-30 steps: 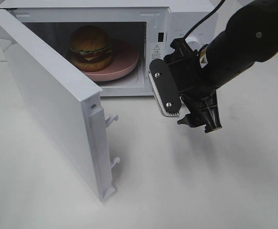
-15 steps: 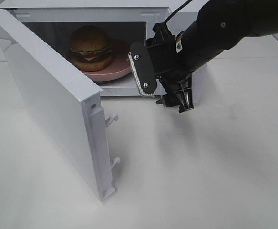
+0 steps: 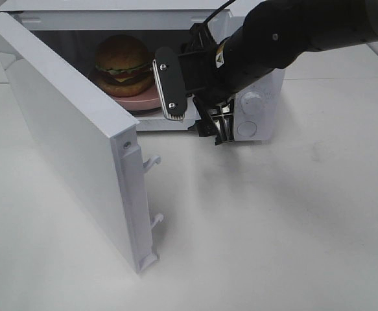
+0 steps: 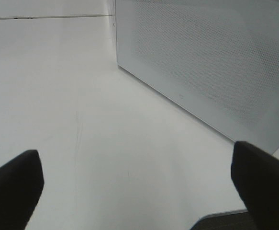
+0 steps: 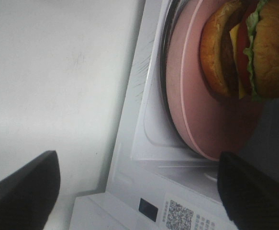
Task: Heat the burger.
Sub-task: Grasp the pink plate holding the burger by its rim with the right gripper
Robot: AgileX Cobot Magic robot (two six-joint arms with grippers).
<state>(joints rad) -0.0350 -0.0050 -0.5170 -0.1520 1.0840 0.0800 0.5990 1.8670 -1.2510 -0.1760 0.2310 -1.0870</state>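
the burger (image 3: 124,65) sits on its plate (image 3: 133,102) inside the microwave (image 3: 266,116); the door (image 3: 65,142) hangs open, my left jaws and right jaws stand apart, empty; shutting and starting remain

right arm (image 3: 292,35) cut off at top and right edges, right gripper (image 3: 198,128) hiding plate (image 3: 135,102) right side and upper control panel (image 3: 257,120), burger (image 5: 247,52) cropped in right wrist view, label print (image 5: 204,223) too small to read, left gripper (image 4: 134,148) fingers cropped by frame edge

Lab-style test bench, plain white table (image 3: 292,246), white microwave (image 3: 72,149)
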